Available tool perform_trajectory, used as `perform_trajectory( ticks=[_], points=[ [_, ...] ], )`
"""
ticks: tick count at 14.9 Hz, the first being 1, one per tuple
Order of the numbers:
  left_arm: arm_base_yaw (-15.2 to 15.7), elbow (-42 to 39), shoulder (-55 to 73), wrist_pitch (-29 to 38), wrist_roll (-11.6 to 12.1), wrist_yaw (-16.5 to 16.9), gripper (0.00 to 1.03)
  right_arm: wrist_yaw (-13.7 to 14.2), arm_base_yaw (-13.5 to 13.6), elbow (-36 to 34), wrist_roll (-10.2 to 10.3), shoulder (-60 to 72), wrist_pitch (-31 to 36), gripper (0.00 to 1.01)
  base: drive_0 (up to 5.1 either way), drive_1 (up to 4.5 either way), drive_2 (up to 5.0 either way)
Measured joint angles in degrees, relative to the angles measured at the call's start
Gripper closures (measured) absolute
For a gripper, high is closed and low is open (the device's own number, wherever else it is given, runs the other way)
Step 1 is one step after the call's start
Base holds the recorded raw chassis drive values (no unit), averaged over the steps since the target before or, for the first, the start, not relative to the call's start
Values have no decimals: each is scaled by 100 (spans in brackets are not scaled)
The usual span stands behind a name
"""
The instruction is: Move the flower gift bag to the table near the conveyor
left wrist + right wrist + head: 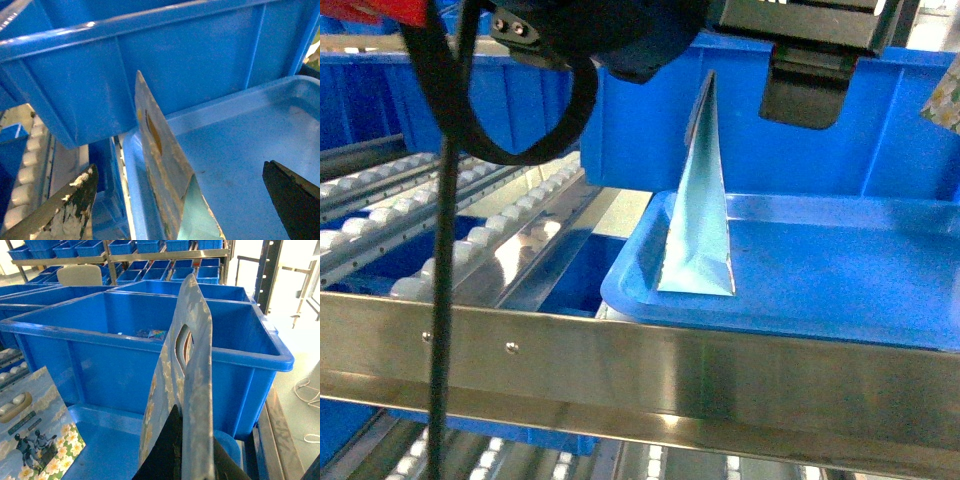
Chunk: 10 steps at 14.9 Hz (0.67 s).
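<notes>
Right hand's got a gift bag, left one just hovering

Right hand [192, 460] is clamped on the flower gift bag [187, 385], held up by the blue bin [100, 355]. Left hand [180, 200] has fingers apart around a second bag [705, 215] standing upright in the blue tray [840, 290] on the conveyor [440, 230].

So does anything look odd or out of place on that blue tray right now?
Nothing spilled or damaged. One gift bag stands folded flat, edge-on, at the left end of the blue tray; the left gripper is open around it.
</notes>
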Motion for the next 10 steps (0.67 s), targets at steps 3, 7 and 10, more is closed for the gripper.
perform_trajectory(
  ticks=[3,7,10],
  points=[
    [105,365,483,-140,9,-55,5,0,0,0,0,0,0,99,0,0,0],
    [195,935,1082,-658,-61,114,5,0,0,0,0,0,-2,99,0,0,0],
    [186,994,1126,-669,-61,166,10,0,0,0,0,0,-2,99,0,0,0]
  ],
)
